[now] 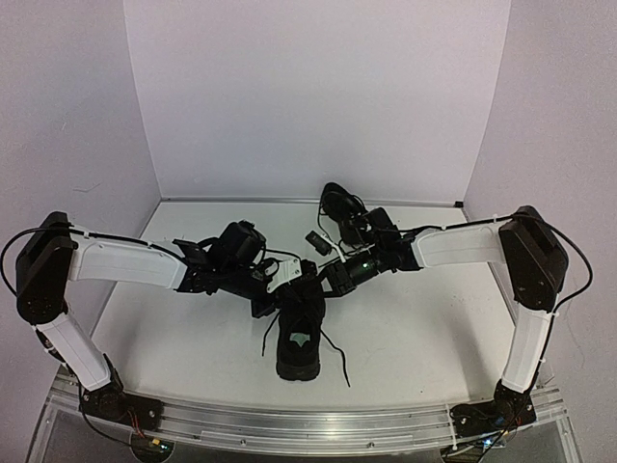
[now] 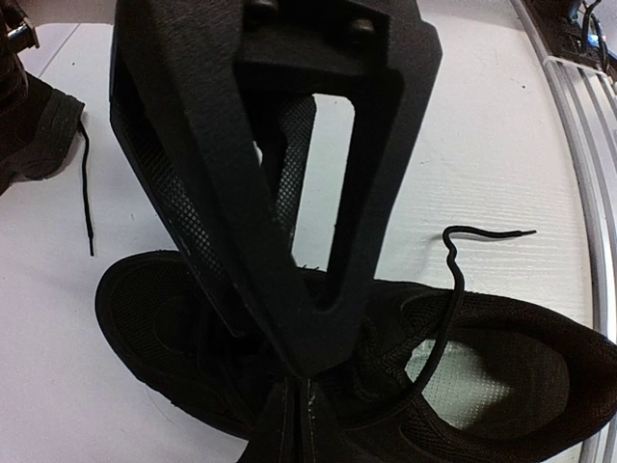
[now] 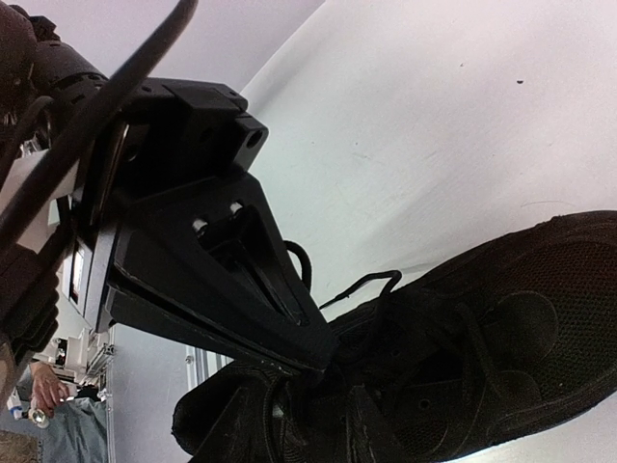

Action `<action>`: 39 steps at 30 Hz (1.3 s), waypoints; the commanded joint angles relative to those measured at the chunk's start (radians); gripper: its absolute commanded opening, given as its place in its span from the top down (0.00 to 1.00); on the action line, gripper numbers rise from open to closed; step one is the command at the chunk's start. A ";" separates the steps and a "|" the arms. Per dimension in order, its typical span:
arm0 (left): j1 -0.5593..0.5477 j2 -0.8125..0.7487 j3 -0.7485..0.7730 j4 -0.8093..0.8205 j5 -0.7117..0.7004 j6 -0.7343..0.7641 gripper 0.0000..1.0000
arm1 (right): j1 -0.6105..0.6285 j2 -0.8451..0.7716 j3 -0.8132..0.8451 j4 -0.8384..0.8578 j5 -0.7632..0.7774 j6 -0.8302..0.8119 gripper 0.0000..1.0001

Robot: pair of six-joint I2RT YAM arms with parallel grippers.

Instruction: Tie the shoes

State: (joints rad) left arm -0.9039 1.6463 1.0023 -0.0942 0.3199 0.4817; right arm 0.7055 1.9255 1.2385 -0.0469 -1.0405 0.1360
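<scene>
The fingers (image 2: 224, 193) of the left gripper (image 2: 310, 363) are together at the tips. The tips press into the lacing at the middle of the near shoe (image 2: 511, 367). Whether a lace is pinched between them cannot be told. The right gripper (image 1: 326, 278) reaches the same spot from the opposite side. Whether its fingers are apart or together cannot be told, because the left gripper and the shoe upper block the view.

The near shoe stands sole down at the centre of the table (image 1: 424, 328). Its heel opening faces the arm bases and its toe lies under both grippers. One loose lace end (image 2: 482, 232) rises from the lacing, crosses the collar and lies on the table just beside the shoe. In the overhead view, a thin lace trails off each side of this shoe.

Both forearms converge over the near shoe and cover its front half from above.

The far shoe (image 1: 339, 204) sits near the back wall (image 1: 318, 96), behind the right wrist and apart from the near shoe. Its lace (image 2: 87, 193) lies on the table. A metal rail (image 1: 318, 422) runs along the near edge.
</scene>
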 commanded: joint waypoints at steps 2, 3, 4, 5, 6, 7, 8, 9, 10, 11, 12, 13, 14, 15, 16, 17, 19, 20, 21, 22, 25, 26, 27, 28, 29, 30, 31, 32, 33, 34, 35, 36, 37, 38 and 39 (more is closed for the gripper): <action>0.002 -0.023 0.056 -0.006 0.013 0.038 1.00 | -0.003 -0.004 0.045 -0.016 0.005 -0.012 0.70; 0.002 -0.024 0.059 -0.013 0.012 0.044 1.00 | -0.003 -0.003 0.050 -0.021 0.006 -0.013 0.71; 0.002 -0.026 0.063 -0.018 0.011 0.048 1.00 | -0.003 -0.002 0.052 -0.024 0.007 -0.017 0.71; 0.001 -0.026 0.067 -0.023 0.011 0.053 1.00 | -0.002 0.000 0.056 -0.028 0.007 -0.019 0.71; 0.000 -0.026 0.071 -0.030 0.011 0.057 1.00 | -0.002 0.001 0.060 -0.031 0.007 -0.019 0.72; -0.001 -0.025 0.078 -0.038 0.009 0.063 1.00 | -0.001 0.001 0.062 -0.034 0.007 -0.019 0.72; -0.004 -0.023 0.083 -0.045 0.004 0.071 1.00 | -0.001 0.003 0.066 -0.036 0.006 -0.019 0.72; -0.006 -0.021 0.091 -0.055 0.002 0.076 1.00 | -0.001 0.004 0.068 -0.037 0.004 -0.019 0.73; -0.007 -0.018 0.095 -0.061 0.000 0.081 1.00 | 0.000 0.005 0.071 -0.039 0.004 -0.020 0.73; -0.009 -0.015 0.101 -0.065 0.000 0.085 1.00 | 0.001 0.006 0.073 -0.041 0.005 -0.021 0.73; -0.010 -0.013 0.105 -0.069 0.000 0.088 1.00 | 0.003 0.008 0.075 -0.043 0.007 -0.021 0.74; -0.010 -0.012 0.106 -0.069 0.000 0.089 1.00 | 0.003 0.010 0.077 -0.045 0.009 -0.021 0.74; -0.010 -0.012 0.107 -0.069 -0.001 0.091 1.00 | 0.004 0.011 0.078 -0.047 0.009 -0.022 0.74; -0.010 -0.012 0.108 -0.068 -0.001 0.092 1.00 | 0.005 0.012 0.078 -0.049 0.010 -0.024 0.75; -0.010 -0.012 0.108 -0.069 -0.001 0.092 1.00 | 0.005 0.013 0.078 -0.051 0.010 -0.024 0.76; -0.011 -0.012 0.109 -0.070 -0.001 0.092 1.00 | 0.005 0.013 0.079 -0.053 0.011 -0.025 0.76; -0.012 -0.012 0.112 -0.072 -0.001 0.093 1.00 | 0.006 0.014 0.079 -0.055 0.011 -0.028 0.78; -0.012 -0.012 0.113 -0.072 -0.001 0.094 1.00 | 0.007 0.013 0.079 -0.056 0.011 -0.029 0.80; -0.012 -0.012 0.113 -0.073 -0.001 0.094 1.00 | 0.007 0.013 0.078 -0.057 0.011 -0.030 0.81; -0.012 -0.012 0.112 -0.074 -0.002 0.094 1.00 | 0.007 0.013 0.078 -0.058 0.011 -0.031 0.83; -0.012 -0.011 0.109 -0.074 -0.006 0.091 1.00 | 0.007 0.012 0.073 -0.064 0.010 -0.034 0.83; -0.012 -0.012 0.108 -0.074 -0.007 0.090 1.00 | 0.008 0.011 0.072 -0.065 0.009 -0.036 0.81; -0.012 -0.011 0.108 -0.074 -0.007 0.088 1.00 | 0.009 0.011 0.072 -0.066 0.009 -0.038 0.79; -0.012 -0.010 0.107 -0.075 -0.008 0.087 1.00 | 0.010 0.010 0.071 -0.068 0.009 -0.040 0.77; -0.012 -0.011 0.107 -0.073 -0.009 0.085 1.00 | 0.011 0.010 0.071 -0.070 0.010 -0.042 0.76; -0.012 -0.011 0.106 -0.070 -0.010 0.083 1.00 | 0.013 0.011 0.073 -0.073 0.009 -0.044 0.75; -0.012 -0.011 0.104 -0.067 -0.011 0.083 1.00 | 0.014 0.013 0.075 -0.076 0.008 -0.046 0.75; -0.012 -0.011 0.104 -0.066 -0.011 0.080 1.00 | 0.016 0.016 0.077 -0.080 0.006 -0.050 0.78; -0.012 -0.009 0.104 -0.065 -0.012 0.080 1.00 | 0.017 0.018 0.079 -0.084 0.005 -0.052 0.82; -0.012 -0.009 0.104 -0.065 -0.012 0.080 1.00 | 0.017 0.019 0.079 -0.085 0.007 -0.053 0.86; -0.012 -0.009 0.104 -0.065 -0.012 0.080 1.00 | 0.017 0.020 0.079 -0.087 0.011 -0.053 0.89; -0.012 -0.010 0.103 -0.065 -0.012 0.079 1.00 | 0.017 0.020 0.079 -0.088 0.016 -0.054 0.91; -0.012 -0.011 0.101 -0.065 -0.012 0.078 1.00 | 0.018 0.020 0.079 -0.089 0.020 -0.054 0.93; -0.012 -0.013 0.098 -0.064 -0.012 0.075 1.00 | 0.017 0.019 0.079 -0.091 0.024 -0.054 0.94; -0.012 -0.015 0.095 -0.062 -0.011 0.072 1.00 | 0.017 0.018 0.079 -0.092 0.026 -0.055 0.96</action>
State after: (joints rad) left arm -0.9115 1.6463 1.0676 -0.1677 0.3107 0.5536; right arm 0.7175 1.9320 1.2835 -0.1331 -1.0325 0.0994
